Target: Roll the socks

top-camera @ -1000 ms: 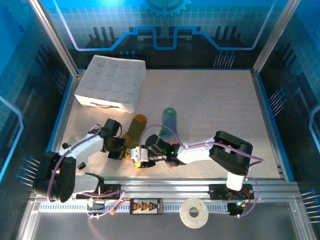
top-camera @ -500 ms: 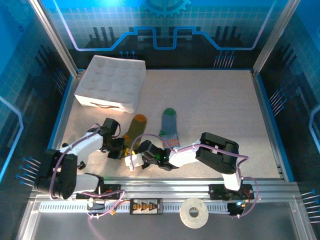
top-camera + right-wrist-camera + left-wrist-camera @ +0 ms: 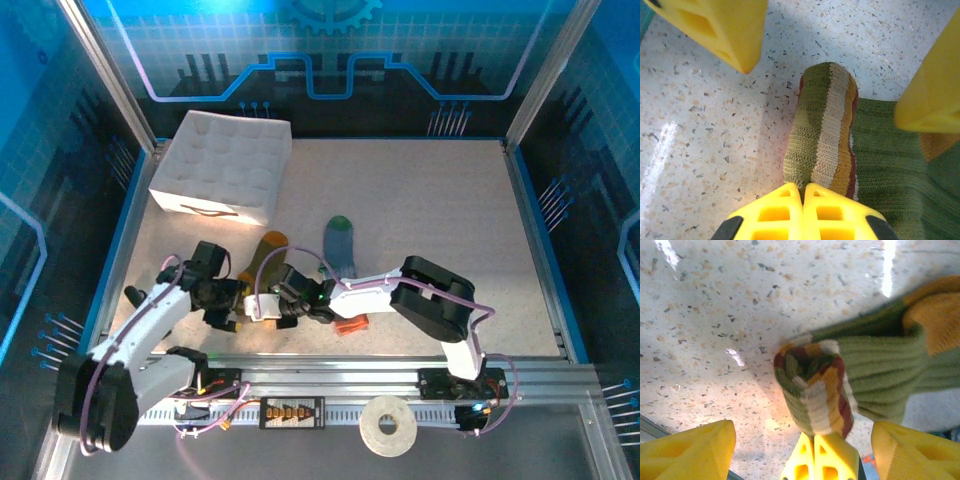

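the olive sock (image 3: 875, 150) is lying on the surface (image 3: 430, 200), its cuff end wound into a roll (image 3: 825, 135), foot unrolled. the right hand (image 3: 803, 200) is pressing together against it; the left hand (image 3: 802, 435) is spreading apart around it. the blue-grey sock (image 3: 340, 250) is waiting flat, untouched.

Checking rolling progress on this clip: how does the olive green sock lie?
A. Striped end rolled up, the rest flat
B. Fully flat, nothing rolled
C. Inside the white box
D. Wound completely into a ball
A: in both wrist views the olive sock has its striped end wound into a tight roll, while the ribbed green rest lies flat on the table.
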